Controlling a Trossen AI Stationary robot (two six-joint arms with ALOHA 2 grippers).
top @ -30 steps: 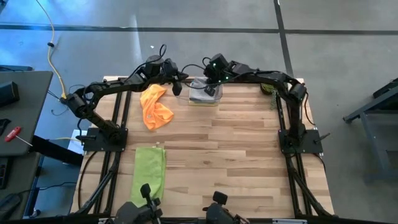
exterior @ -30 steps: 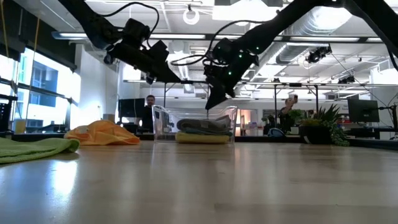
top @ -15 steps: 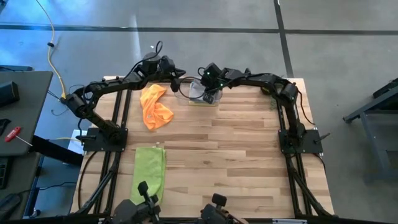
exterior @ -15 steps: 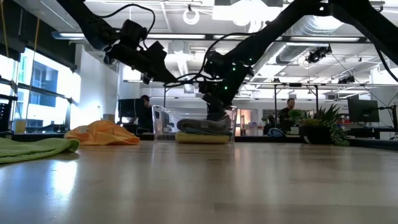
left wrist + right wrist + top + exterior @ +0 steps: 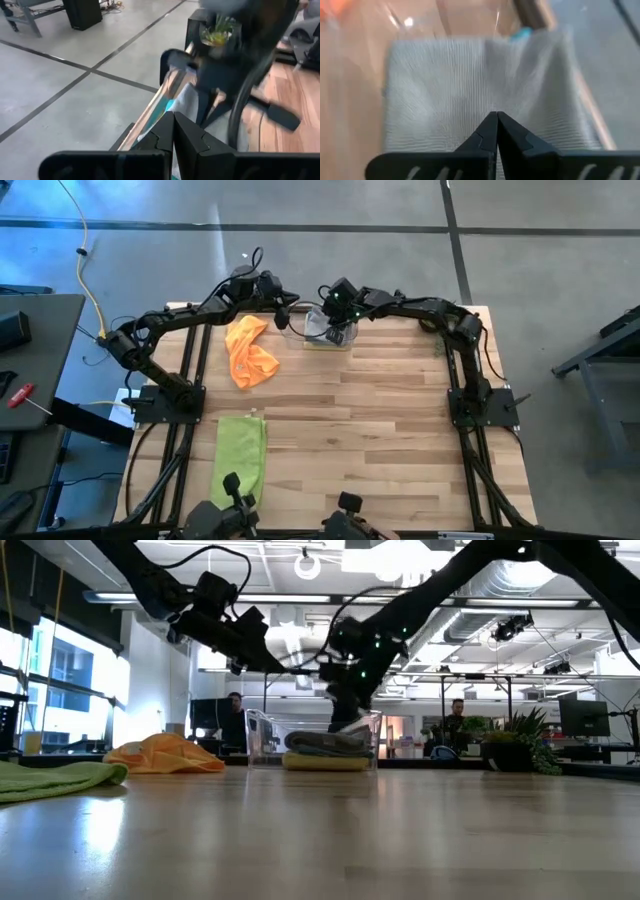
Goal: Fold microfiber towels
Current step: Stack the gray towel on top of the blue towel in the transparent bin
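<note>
Both grippers are clenched empty over the clear bin, right gripper touching the folded grey towel inside; next, likely the orange towel beside it.

Five towels, one clear bin, two arms

- I'm looking down on a pale wood-plank table standing on a grey concrete floor crossed by dark seam lines.
- A dark side desk sits off the table's left edge, with a yellow cable trailing across the floor beside it.
- From table level, the room opens into a bright workshop: white ceiling ducts, a round ceiling lamp, and tall windows at the left.
- A leafy potted plant stands far back; two people are behind the table.
</note>
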